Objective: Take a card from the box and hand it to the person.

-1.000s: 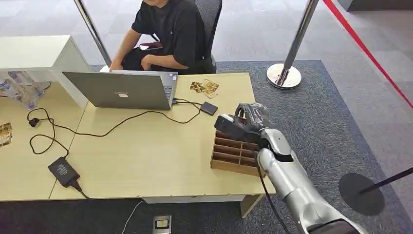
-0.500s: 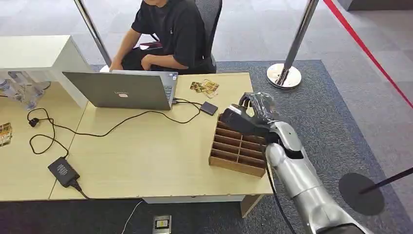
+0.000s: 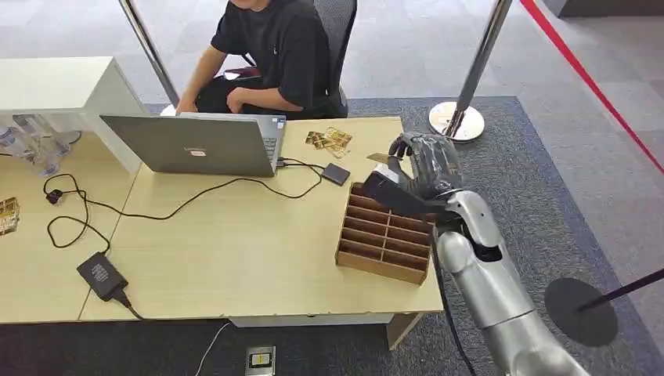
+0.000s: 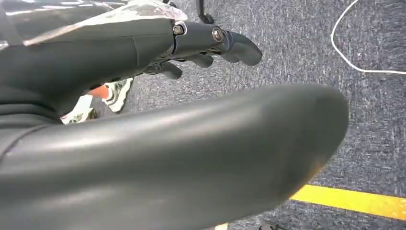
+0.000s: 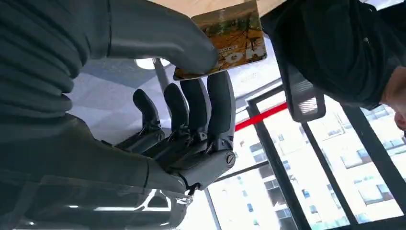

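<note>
Pale wood makes up the table (image 3: pixel 235 251), and on it, near its right edge, sits the brown compartmented box (image 3: pixel 384 239), which serves as the landmark. Above the box's far end the right hand (image 3: pixel 419 172) is raised on its silver arm, and it pinches a card (image 5: pixel 225 40) between the thick grey thumb and the dark fingers (image 5: pixel 210 110). From the head view the card (image 3: pixel 379 158) shows as a small pale sliver at the fingertips, lifted clear of the box. Up close from the right wrist, its face carries an orange and green picture with pale lettering that is too blurred to read.

Beyond the box, at the table's far side, a person (image 3: pixel 274 55) in a black shirt sits on an office chair. Left of the box a grey laptop (image 3: pixel 196 145) stands open; a small mark on its lid cannot be read. Loose cards (image 3: pixel 329 141) lie just beyond the box, with a small black case (image 3: pixel 336 174) between them and it. A black power adapter (image 3: pixel 102 276) with its cable lies far left of the box.

The left hand (image 4: pixel 143 57) hangs over grey carpet with a yellow stripe (image 4: pixel 354 200), its fingers open and holding nothing.
</note>
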